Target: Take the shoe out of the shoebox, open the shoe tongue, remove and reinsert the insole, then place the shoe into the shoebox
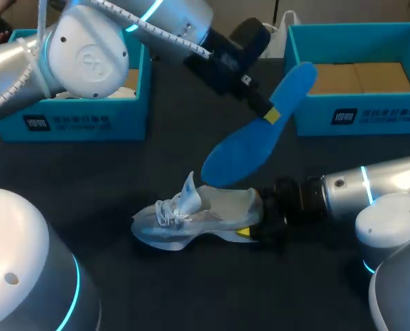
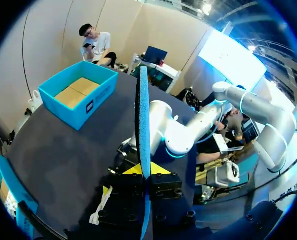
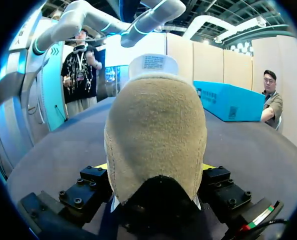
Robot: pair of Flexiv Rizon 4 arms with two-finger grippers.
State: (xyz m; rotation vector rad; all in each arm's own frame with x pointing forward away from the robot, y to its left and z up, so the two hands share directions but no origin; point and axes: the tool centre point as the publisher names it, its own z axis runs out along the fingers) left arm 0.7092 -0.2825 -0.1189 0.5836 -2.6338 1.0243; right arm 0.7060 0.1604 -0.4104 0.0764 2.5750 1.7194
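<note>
Nearest in the head view, the shoe (image 1: 191, 221) lies on the dark counter (image 1: 122, 172) at about 6 o'clock, toe towards 9 and heel towards 3. Its white tongue (image 1: 190, 193) stands up at 12. The right arm (image 1: 357, 189) comes in from 3 o'clock and the right jaws are clenched on the heel, one yellow tip showing at the sole. The right wrist view adds what the head view cannot. The tan suede heel fills the space between the two finger blocks, a sliver of yellow shows on either side of it, and the tongue's labelled end rises above the collar. Just above the shoe's opening hangs the blue insole (image 1: 260, 127), clear of the counter and slanting from 7 o'clock up to 1. The left arm (image 1: 88, 48) reaches in from 10 o'clock and the left jaws grasp the insole partway along, a yellow tip on its edge. The head view shows the insole's broad face. The left wrist view shows it only edge-on, a thin blue blade pinched between the yellow tips, with the right arm beyond it. Farthest off stand two blue boxes. The left-hand shoebox (image 1: 81, 121) at 10 o'clock is mostly hidden by the left arm, and the right-hand shoebox (image 1: 357, 114) at 2 o'clock shows a bare cardboard floor.
</note>
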